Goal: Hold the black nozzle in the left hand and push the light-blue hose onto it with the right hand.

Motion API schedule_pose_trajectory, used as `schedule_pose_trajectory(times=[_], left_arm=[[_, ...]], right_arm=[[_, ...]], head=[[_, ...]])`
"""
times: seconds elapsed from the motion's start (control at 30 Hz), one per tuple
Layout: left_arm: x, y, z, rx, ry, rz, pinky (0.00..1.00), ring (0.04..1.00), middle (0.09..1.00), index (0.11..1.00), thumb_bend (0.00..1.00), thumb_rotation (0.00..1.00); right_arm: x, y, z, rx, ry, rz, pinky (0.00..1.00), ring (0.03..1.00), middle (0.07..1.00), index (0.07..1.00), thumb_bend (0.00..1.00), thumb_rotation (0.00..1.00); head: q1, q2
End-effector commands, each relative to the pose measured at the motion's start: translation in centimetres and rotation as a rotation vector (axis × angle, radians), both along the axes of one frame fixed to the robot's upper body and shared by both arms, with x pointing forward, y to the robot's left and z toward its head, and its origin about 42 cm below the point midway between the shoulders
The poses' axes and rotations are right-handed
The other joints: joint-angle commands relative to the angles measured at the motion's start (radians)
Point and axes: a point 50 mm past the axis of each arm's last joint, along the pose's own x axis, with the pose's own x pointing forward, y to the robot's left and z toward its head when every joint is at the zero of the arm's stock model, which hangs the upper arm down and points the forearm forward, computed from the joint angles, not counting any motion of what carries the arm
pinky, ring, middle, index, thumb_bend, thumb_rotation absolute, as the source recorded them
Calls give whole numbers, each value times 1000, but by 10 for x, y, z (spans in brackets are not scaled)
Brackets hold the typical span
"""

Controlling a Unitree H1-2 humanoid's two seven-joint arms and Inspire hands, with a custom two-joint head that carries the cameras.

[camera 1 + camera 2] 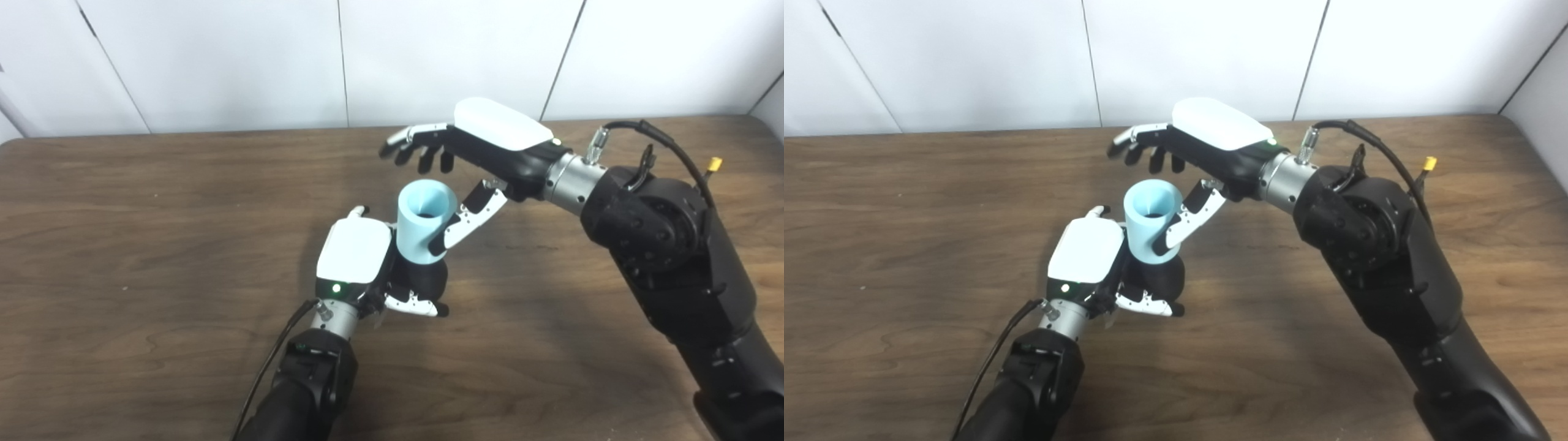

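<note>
Light-blue hose (424,228) stands seated on the black nozzle (422,283) clamped in the left hand (361,263), while the right hand (471,160) hovers spread above, thumb against its side.

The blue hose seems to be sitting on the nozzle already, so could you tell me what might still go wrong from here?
1. The right hand is open, with only its thumb against the blue hose; drawing back could tip or tug it.
2. The hose looks tilted, so it may not be fully seated.
3. The left hand hides most of the black nozzle, so the joint is hard to check.
</note>
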Motion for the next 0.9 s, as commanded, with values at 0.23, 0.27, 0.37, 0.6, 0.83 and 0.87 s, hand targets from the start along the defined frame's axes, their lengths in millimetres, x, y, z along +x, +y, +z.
schedule_pose_trajectory(times=[0.23,0.27,0.37,0.6,0.83,0.87], left_arm=[[1,-7,4,8,11,-25,890,632,531,455,520,0],[1,-7,4,9,11,-25,890,633,531,455,520,0],[1,-7,4,6,11,-25,887,632,530,455,520,0],[2,-8,5,9,18,-28,890,635,533,454,519,0],[3,-8,4,5,18,-28,884,632,531,456,520,0],[3,-8,4,3,19,-28,885,632,531,456,520,0]], right_arm=[[-6,-6,21,34,-106,11,672,763,813,848,893,409],[-7,-7,21,36,-107,13,696,781,825,851,867,428],[-9,-10,22,35,-137,31,738,819,851,853,823,484],[-27,-21,18,-42,-238,70,850,916,921,891,722,745],[-45,-31,9,-79,-269,69,971,994,982,918,674,855],[-47,-32,9,-80,-270,67,985,997,988,921,663,842]], head=[[0,3],[0,3],[1,4],[2,1],[5,1],[5,1]])
